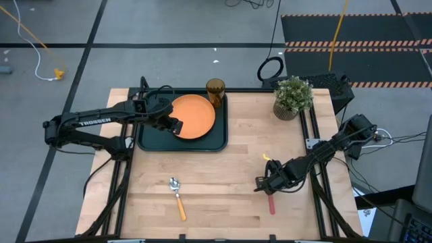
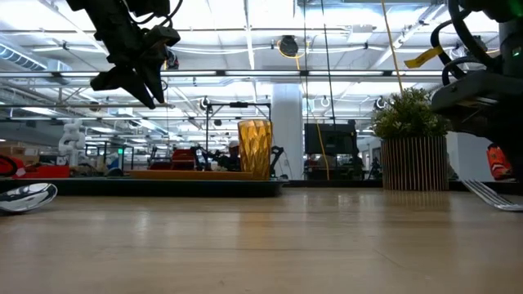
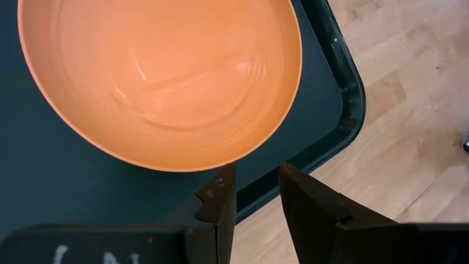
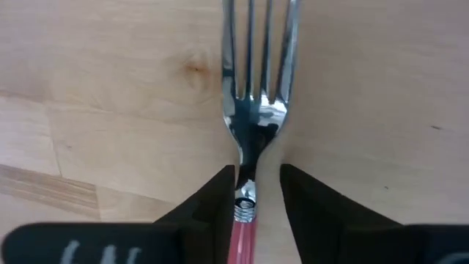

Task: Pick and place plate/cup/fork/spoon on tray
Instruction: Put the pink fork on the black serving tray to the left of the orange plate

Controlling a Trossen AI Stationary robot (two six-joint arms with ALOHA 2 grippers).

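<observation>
Step in hand: pickup of the fork [image 4: 253, 110]. The right gripper [image 1: 271, 183], lower right of the high view, is down at the tabletop [image 1: 223, 182] with its fingers set narrowly on either side of the fork's neck, where the metal meets the red-pink handle. Contact looks made or close to it; no lift is evident, as the low view shows the tines lying at tabletop level at far right.

The fork's long axis runs roughly top to bottom in the high view, handle toward the bottom edge, tines pointing up-frame beneath the gripper.

The left gripper [image 3: 253, 198] hovers over the tray [image 1: 150, 138], upper centre-left, slightly parted and holding nothing. The orange plate [image 1: 192, 116] lies on the tray; the amber cup [image 1: 215, 90] stands at its upper right corner. The spoon [image 1: 177, 196] lies on the tabletop, lower centre.

Next move, as judged: firm the grip, lift, carry up-left to the tray.
</observation>
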